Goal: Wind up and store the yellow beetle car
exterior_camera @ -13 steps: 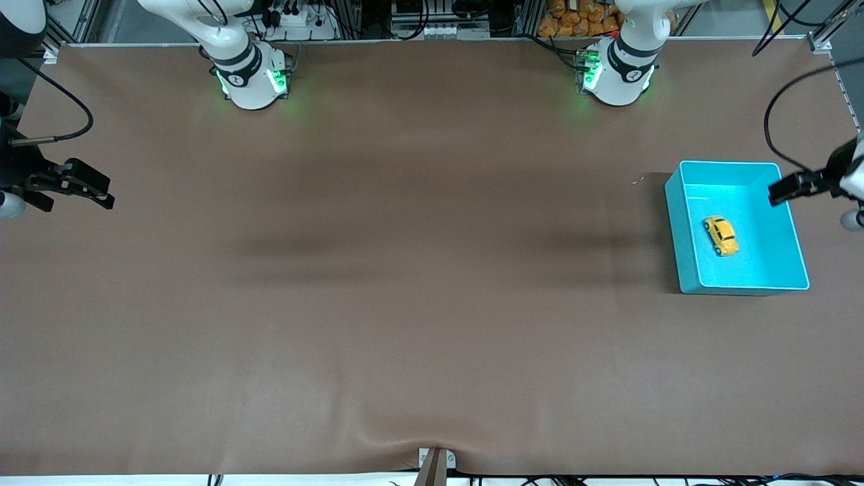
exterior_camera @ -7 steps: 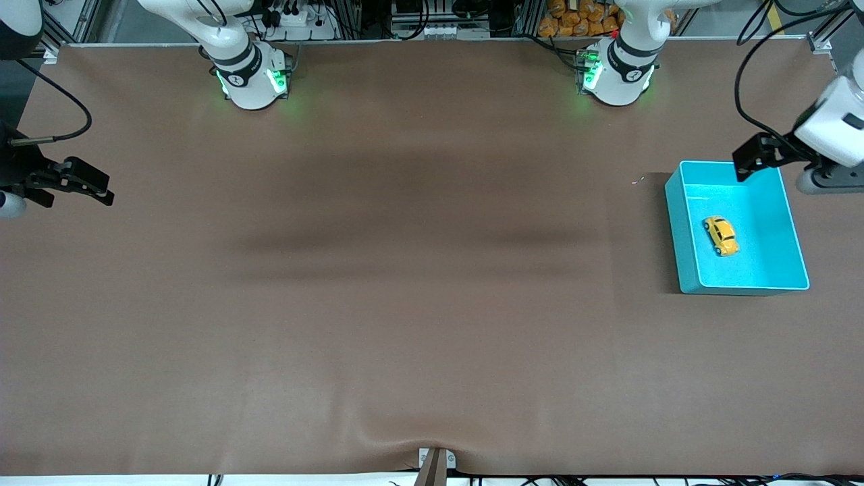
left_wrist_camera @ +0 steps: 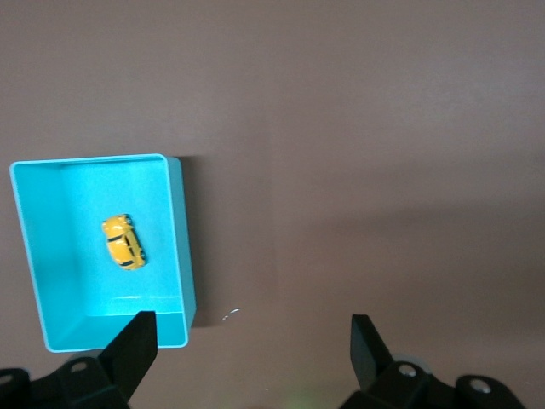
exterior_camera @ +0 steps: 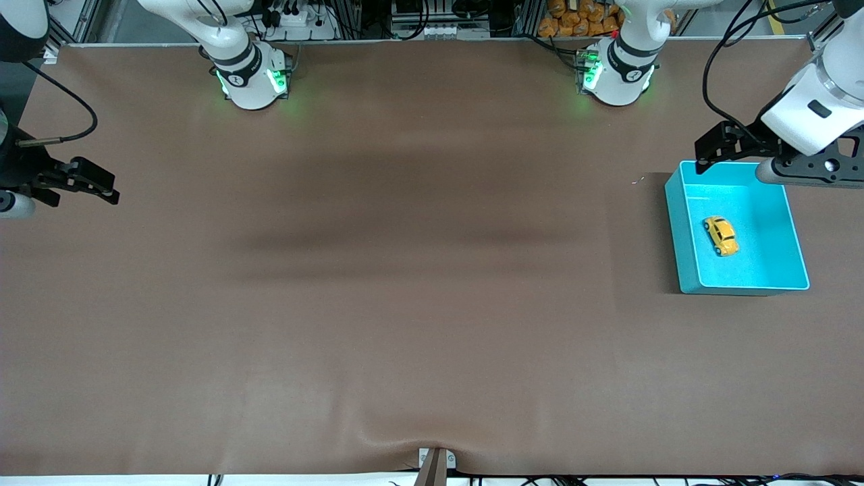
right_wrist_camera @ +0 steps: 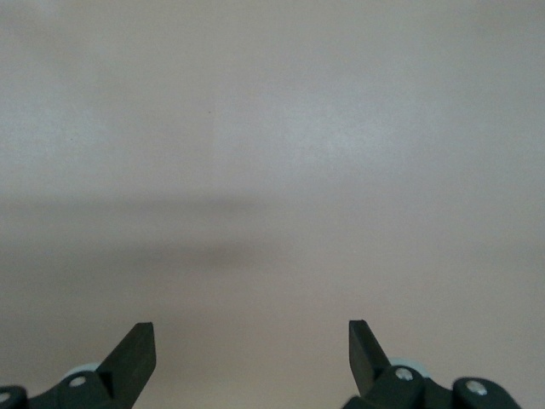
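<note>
The yellow beetle car lies on the floor of the teal bin at the left arm's end of the table. It also shows in the left wrist view, inside the bin. My left gripper is open and empty, up in the air over the bin's edge nearest the robots' bases; its fingers frame bare table in the left wrist view. My right gripper is open and empty, waiting over the right arm's end of the table, with only bare mat in its wrist view.
The brown mat covers the table. A small white scrap lies on the mat beside the bin. A mount sits at the table's edge nearest the front camera.
My left gripper has risen a little and moved toward the robots' bases and the table's middle, leaving the car in the bin. The right arm has barely shifted.
</note>
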You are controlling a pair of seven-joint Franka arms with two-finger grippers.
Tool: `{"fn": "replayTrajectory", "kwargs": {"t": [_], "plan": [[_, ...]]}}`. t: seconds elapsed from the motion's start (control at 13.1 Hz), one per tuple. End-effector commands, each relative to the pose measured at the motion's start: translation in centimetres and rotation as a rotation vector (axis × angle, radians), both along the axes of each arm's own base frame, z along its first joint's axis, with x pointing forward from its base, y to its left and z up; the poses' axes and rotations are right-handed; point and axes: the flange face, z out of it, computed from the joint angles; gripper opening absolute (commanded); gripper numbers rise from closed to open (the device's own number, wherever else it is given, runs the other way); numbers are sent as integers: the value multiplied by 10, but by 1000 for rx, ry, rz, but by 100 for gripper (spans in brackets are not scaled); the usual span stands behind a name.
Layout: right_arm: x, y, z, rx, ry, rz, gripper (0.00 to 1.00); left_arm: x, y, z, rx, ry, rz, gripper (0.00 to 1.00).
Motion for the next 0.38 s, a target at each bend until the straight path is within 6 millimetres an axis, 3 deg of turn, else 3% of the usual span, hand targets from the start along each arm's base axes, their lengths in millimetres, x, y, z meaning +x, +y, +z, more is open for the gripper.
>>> {"fn": "replayTrajectory", "kwargs": {"t": [0.0,0.31], "plan": [[-12,2,5,4,20,9,100,-3,2,8,-19,-2,-4,100],[-15,8,7,46,32,10,100,-3,7,6,-16,6,2,100]]}}
